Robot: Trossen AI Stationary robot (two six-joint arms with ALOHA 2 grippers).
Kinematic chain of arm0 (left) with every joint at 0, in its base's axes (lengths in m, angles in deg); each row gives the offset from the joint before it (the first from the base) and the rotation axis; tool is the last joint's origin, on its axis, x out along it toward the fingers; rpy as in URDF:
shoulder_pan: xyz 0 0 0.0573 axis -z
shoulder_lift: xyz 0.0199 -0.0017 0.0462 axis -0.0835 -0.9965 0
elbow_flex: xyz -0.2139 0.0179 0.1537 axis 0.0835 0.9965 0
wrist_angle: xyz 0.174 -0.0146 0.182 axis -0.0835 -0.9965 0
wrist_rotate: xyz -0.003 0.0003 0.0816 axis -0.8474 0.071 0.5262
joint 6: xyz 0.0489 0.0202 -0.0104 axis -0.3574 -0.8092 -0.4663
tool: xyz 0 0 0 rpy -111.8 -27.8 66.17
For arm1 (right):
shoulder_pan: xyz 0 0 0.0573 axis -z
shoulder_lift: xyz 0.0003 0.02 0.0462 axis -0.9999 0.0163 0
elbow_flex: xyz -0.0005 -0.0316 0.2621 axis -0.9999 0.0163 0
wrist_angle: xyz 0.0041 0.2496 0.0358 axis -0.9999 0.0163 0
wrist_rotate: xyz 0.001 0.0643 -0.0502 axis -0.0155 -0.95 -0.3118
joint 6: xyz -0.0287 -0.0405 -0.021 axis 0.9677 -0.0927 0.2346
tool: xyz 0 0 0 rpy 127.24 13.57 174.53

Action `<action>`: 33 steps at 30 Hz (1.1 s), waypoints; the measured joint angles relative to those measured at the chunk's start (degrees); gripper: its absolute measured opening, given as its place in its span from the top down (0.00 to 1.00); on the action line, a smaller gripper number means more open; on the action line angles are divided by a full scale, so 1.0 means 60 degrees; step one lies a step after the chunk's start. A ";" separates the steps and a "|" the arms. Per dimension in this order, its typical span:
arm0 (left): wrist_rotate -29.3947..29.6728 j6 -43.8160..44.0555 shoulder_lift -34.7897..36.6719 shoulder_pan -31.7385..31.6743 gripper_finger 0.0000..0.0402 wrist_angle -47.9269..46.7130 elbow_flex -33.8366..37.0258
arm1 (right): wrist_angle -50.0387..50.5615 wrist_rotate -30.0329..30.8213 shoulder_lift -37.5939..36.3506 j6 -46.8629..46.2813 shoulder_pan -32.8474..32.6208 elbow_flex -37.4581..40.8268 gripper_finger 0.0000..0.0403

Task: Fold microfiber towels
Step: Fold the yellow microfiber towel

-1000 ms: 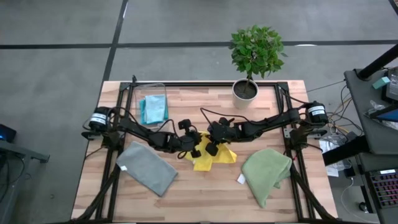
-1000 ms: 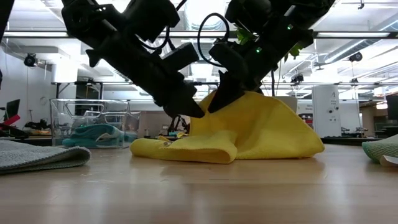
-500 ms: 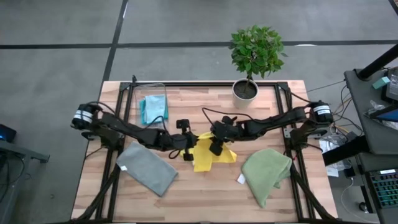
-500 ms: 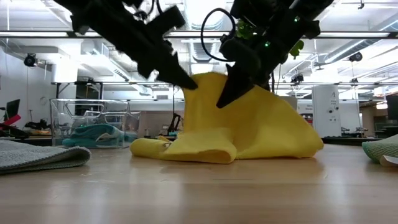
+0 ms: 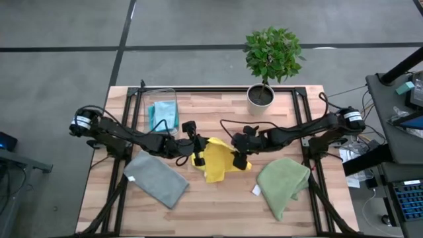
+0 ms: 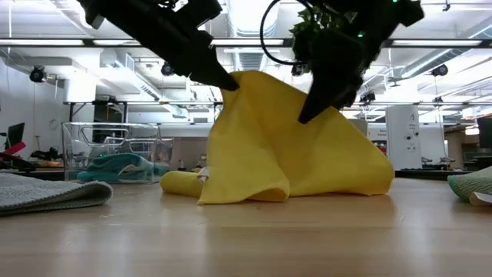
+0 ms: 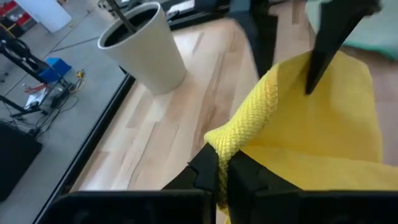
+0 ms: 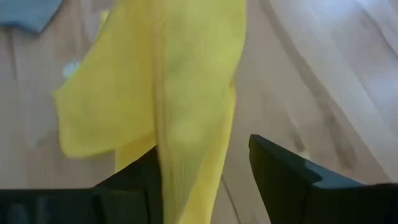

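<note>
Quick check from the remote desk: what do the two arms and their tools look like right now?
Both are dark, slim, jointed arms with loose black cables looping along them. Each base motor carries a white-labelled end cap. The left tool and right tool end in narrow, black, wedge-shaped fingers.

The yellow towel is soft looped cloth with a nubby, matt hem. The table is pale smooth wood; the bin is clear glossy plastic.

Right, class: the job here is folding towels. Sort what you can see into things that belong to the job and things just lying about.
Belongs to the job:
- yellow towel, pinched by the left gripper
- grey towel
- olive green towel
- teal towel, in the bin
- right gripper, open beside the yellow towel

Just lying about:
- clear plastic bin
- potted plant
</note>
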 joint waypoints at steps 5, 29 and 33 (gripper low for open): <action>0.0000 0.0015 0.0004 0.0000 1.00 -0.0002 0.0000 | 0.0099 0.0002 -0.0134 -0.0375 -0.0335 0.0424 0.52; 0.0845 0.0195 0.1467 0.0033 1.00 0.0090 0.0000 | -0.0883 0.0875 0.0385 -0.1842 -0.1894 0.1656 0.68; 0.0823 0.0134 0.1801 0.0072 1.00 0.0026 0.0000 | -0.1192 0.0861 0.0711 -0.1410 -0.1852 0.1656 0.90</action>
